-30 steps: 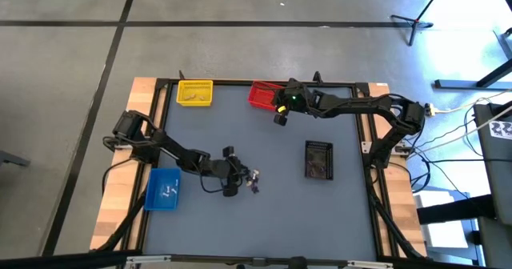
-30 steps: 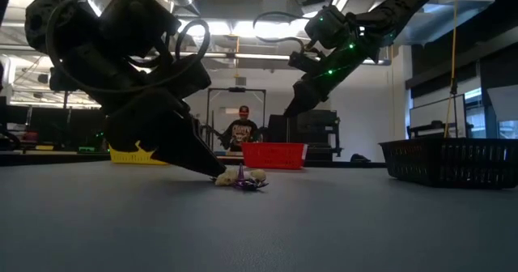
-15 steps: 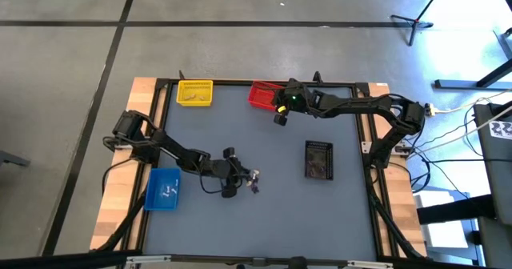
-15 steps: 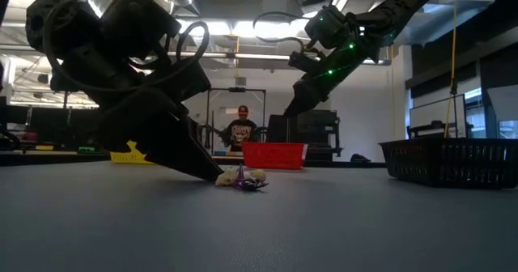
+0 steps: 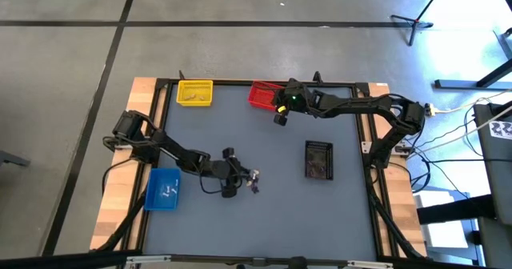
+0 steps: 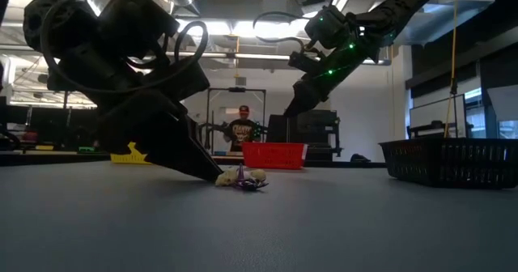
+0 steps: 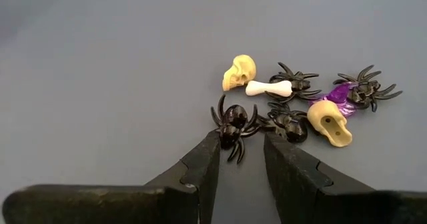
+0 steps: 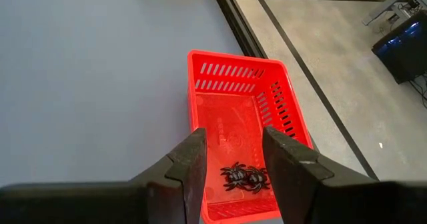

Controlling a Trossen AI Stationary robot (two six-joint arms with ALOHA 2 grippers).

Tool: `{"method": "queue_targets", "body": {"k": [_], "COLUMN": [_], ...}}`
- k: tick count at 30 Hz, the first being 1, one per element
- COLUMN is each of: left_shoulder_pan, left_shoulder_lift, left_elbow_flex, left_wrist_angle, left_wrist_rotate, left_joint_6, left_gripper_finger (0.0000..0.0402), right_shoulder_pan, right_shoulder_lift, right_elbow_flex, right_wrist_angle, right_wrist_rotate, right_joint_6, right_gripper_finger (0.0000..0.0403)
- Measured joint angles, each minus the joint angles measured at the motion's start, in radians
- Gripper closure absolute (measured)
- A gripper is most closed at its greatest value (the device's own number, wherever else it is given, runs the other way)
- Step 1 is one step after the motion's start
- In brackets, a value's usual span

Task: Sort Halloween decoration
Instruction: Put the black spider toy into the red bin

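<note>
Left gripper (image 5: 242, 175) – beside trinkets (image 5: 254, 181)

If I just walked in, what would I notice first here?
Probably the little pile of Halloween trinkets in the middle of the table: black spiders, two tan skulls, a white bone and something purple. The left gripper is down at the pile with its fingers open around one black spider. You'd also spot the red bin at the table's far edge, two spiders already inside, with the right gripper open above it.
</note>
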State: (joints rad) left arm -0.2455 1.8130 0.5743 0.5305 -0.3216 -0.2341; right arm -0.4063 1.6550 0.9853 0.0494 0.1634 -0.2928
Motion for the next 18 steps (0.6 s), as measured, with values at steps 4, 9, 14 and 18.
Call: {"method": "queue_targets", "body": {"k": [4,9,14,18], "left_shoulder_pan": [-0.001,0.002,0.002,0.003], "left_shoulder_lift": [0.0,0.001,0.001,0.001], "left_elbow_flex": [0.0,-0.001,-0.001,-0.001], "left_wrist_angle": [0.001,0.003,0.005,0.006], "left_wrist_rotate": [-0.045,-0.081,-0.085,-0.087], "left_joint_6": [-0.006,-0.027,-0.029,-0.029], "left_gripper_finger": [0.0288,0.0288,0.0304,0.0326], "right_shoulder_pan": [0.0,0.0,0.0,0.0], "right_shoulder_lift": [0.0,0.0,0.0,0.0], "right_elbow_flex": [0.0,0.0,0.0,0.0], "right_wrist_angle": [0.0,0.0,0.0,0.0], "right_wrist_rotate": [0.0,0.0,0.0,0.0], "right_joint_6": [0.0,0.0,0.0,0.0], "right_gripper_finger": [0.0258,0.0258,0.0258,0.0258]}}
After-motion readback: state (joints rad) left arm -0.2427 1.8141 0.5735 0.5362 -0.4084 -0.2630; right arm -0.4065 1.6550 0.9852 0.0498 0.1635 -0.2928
